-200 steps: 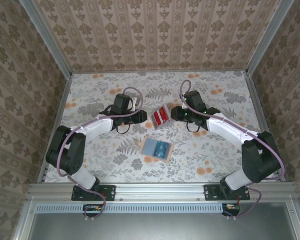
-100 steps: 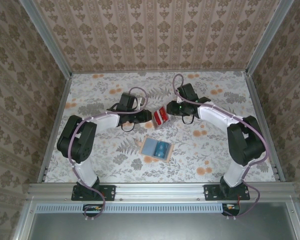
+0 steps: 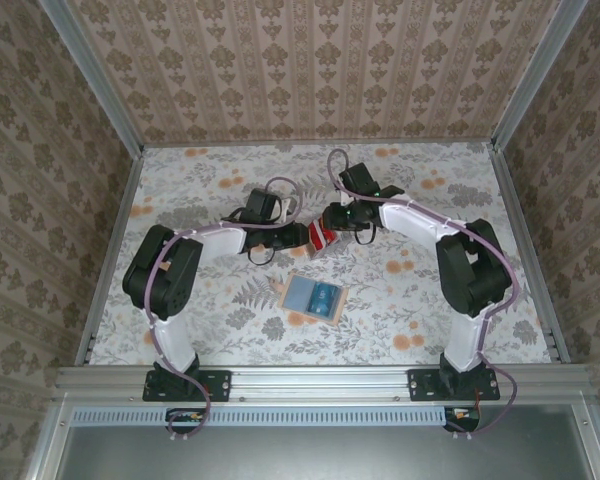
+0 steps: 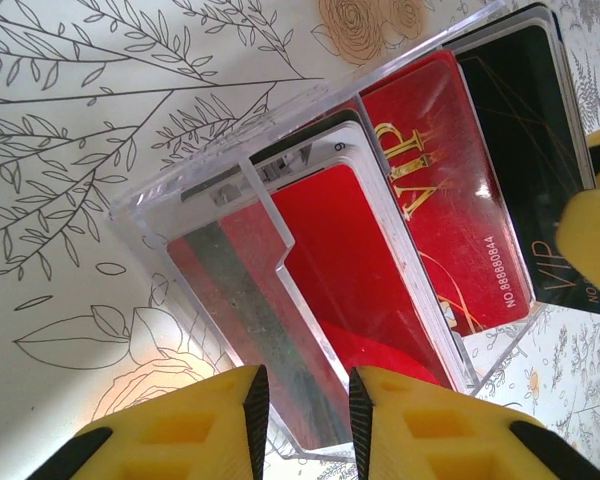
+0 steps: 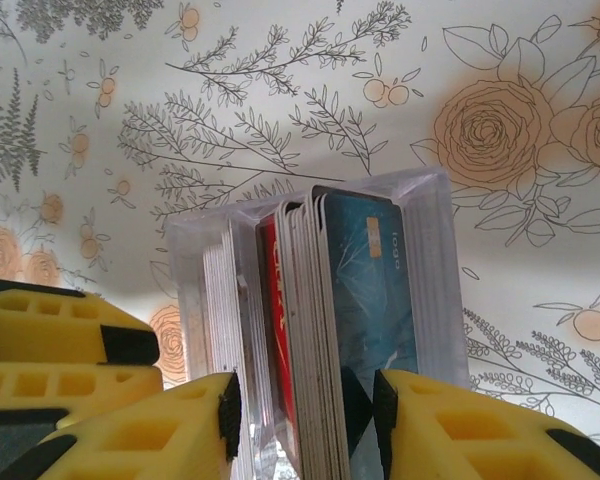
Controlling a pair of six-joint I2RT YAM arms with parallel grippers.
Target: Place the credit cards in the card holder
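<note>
Nearest the arm bases, the small tan folding leather-like card holder [image 3: 315,298] lies opened flat on the floral-printed table [image 3: 200,320], bluish-grey inside facing up, apart from both arms; it probably lies spread like this so its slots are ready to take cards. Just beyond it stands a clear rectangular plastic case [image 4: 195,175] holding the thin glossy red credit cards [image 4: 380,260] with a black card and a blue one among them. The left gripper [image 4: 305,400] has its yellow fingers drawn narrow on the case's near wall, seemingly to steady it. From the far side, the right gripper [image 5: 305,420] straddles the upright pack; its fingers are part-open with a gap showing beside the cards, so nothing is pinched yet. No card has reached the holder.
</note>
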